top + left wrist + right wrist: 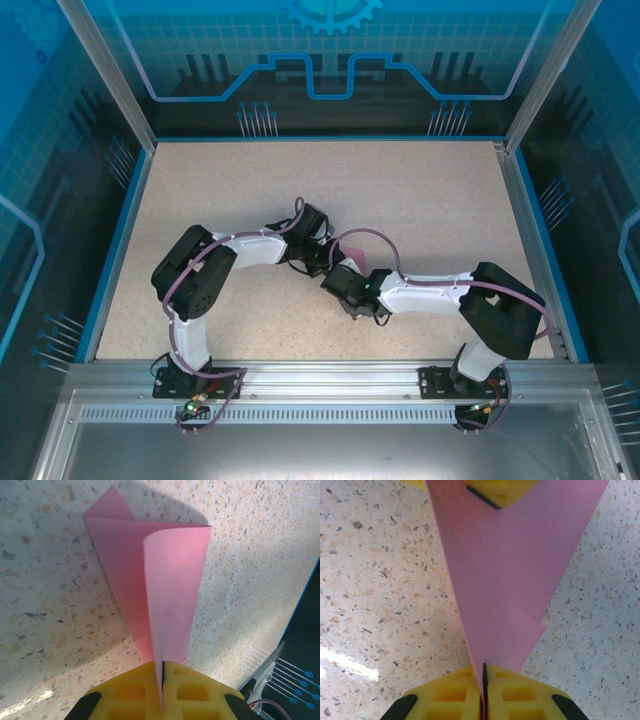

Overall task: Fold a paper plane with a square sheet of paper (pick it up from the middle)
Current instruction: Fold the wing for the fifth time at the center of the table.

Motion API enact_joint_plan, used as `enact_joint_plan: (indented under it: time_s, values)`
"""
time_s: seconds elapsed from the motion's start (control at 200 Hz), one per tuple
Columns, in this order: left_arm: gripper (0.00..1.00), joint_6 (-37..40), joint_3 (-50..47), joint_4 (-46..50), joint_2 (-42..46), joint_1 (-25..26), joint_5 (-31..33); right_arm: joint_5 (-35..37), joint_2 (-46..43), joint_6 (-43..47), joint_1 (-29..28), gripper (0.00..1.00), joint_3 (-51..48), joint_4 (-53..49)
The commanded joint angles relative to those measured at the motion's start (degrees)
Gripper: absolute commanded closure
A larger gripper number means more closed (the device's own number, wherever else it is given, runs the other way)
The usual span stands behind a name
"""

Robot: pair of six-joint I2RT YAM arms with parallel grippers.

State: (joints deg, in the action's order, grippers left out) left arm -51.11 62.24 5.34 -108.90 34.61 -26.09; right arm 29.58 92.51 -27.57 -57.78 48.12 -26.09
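- Paper sheet (pixel 165 590), pink-red and already creased into triangular folds, hangs above the speckled table (pixel 430 200) near its middle, held by the two arms with its wide end free.
- Left gripper (pixel 162 692) is clenched on one narrow end of the sheet, its yellow pads pressed together with only the paper between them.
- Right gripper (pixel 484 692) grasps the sheet close by in a looser pinch. The left arm's yellow fingertip (pixel 502 491) shows against the sheet in the right wrist view, so the two grips sit near each other.
- Tearing looks like the first hazard: with two nearby spots pinned, any pull apart by the arms would load the thin paper along its creases.
- Buckling is the opposite risk: if the arms crowd together, the span could bow and take a stray crease that spoils the plane's symmetry.
- One folded layer curls away from the layer beneath it in the left wrist view. Unpressed, that flap may spring open once either grip lets go.
- Each grip bites only a narrow margin, so a twist of either wrist could drag the paper out and drop it on the table.
- Seen from overhead, the arms cover most of the sheet, so whether its lower edge clears the table is hard to judge. If it brushes the surface, drag could skew the fold.
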Motion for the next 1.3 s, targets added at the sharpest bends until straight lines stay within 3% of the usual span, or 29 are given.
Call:
enact_joint_plan:
  time_s: [0.0, 0.19, 0.31, 0.41, 0.845, 1.03, 1.295]
  values:
    - [0.89, -0.9, -0.8, 3.1, 3.8, 0.2, 2.8, 0.0, 1.3, 0.3, -0.9, 0.92, 0.9, 0.6]
    - [0.66, -3.9, -4.2, 4.0, 8.6, -1.0, 7.9, -1.3, 1.6, 3.9, -1.1, 0.91, 1.0, 4.3]
    - [0.65, -5.3, -7.2, 3.7, 12.0, -2.5, 10.0, -1.5, 3.1, 6.6, -1.7, 0.90, 1.9, 5.4]
    - [0.56, -5.2, -8.0, 3.8, 12.5, -3.3, 9.2, -1.0, 4.4, 7.2, -2.4, 0.90, 1.9, 5.7]
    - [0.50, -4.2, -6.1, 5.1, 8.9, -3.3, 5.5, 1.4, 4.3, 5.6, -3.7, 0.87, 2.6, 6.3]
    - [0.36, -4.6, -7.5, 7.1, 11.2, -3.2, 8.2, 1.4, 4.7, 4.7, -3.6, 0.87, 2.6, 6.6]
    - [0.30, -5.7, -8.4, 7.0, 12.9, -3.2, 8.5, 2.0, 5.0, 4.6, -3.7, 0.87, 2.6, 6.5]
